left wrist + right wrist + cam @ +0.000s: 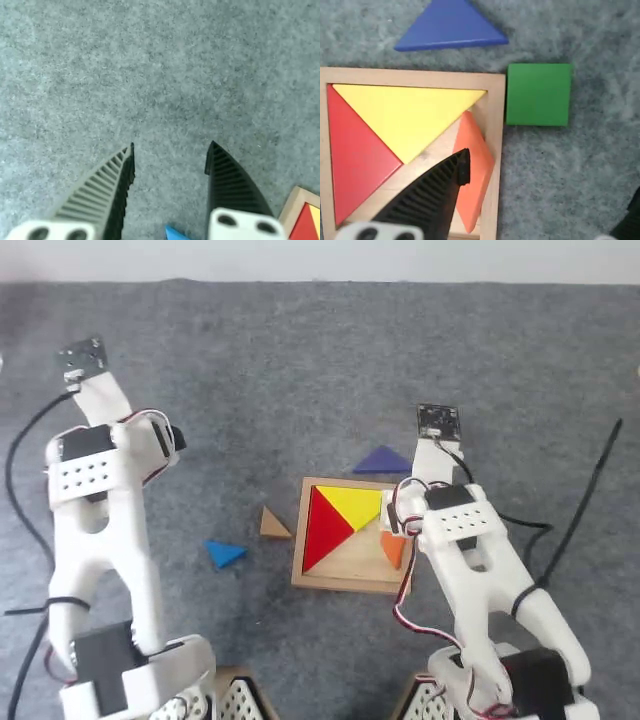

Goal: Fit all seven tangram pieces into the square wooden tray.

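lying partly in the wooden tray [345, 583], the orange parallelogram [477, 165] overlaps its rim beside the yellow triangle [405, 115]; the right gripper [550, 190] hangs above it, spread wide, while the left gripper [170, 150] hovers with fingers parted over grey carpet [160, 65].

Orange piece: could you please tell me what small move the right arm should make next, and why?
Probably nudge the orange piece a little inward, toward the yellow triangle. Its corner overlaps the tray rim, so it seems not to lie flat, while bare wood shows beside it and a finger is at its edge.
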